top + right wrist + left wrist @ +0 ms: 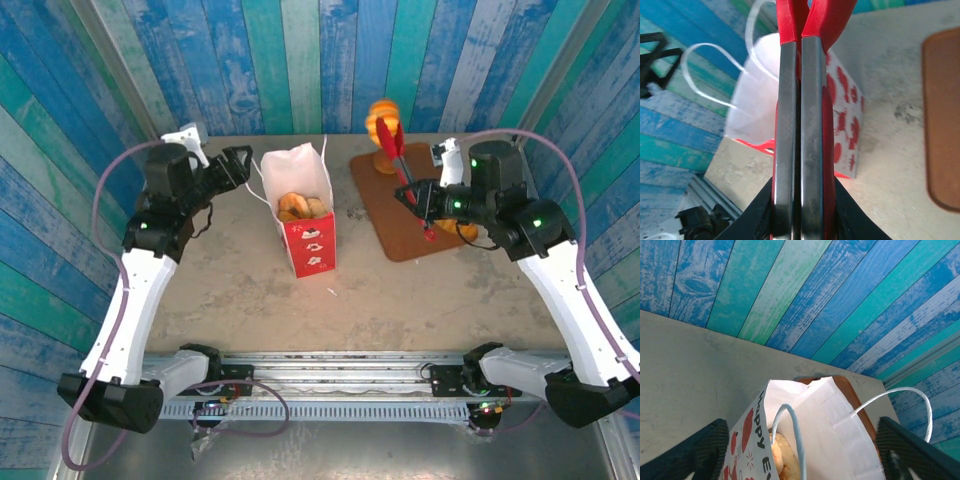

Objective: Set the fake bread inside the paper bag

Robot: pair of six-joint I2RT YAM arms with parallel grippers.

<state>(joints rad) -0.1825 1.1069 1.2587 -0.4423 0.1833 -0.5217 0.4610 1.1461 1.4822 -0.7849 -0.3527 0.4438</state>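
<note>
Rim of paper bag [310, 245] just beside released left fingers [705, 450]; right fingers [755, 215] clenched on tongs [398, 155] above board [390, 215].

In the left wrist view the paper bag [830, 440] hides most of the bread [785, 460] inside.

I read the paper bag [300, 172] as matt white paper. The tongs [790, 125] show brushed metal with glossy red plastic. The tabletop [230, 290] looks rough.
</note>
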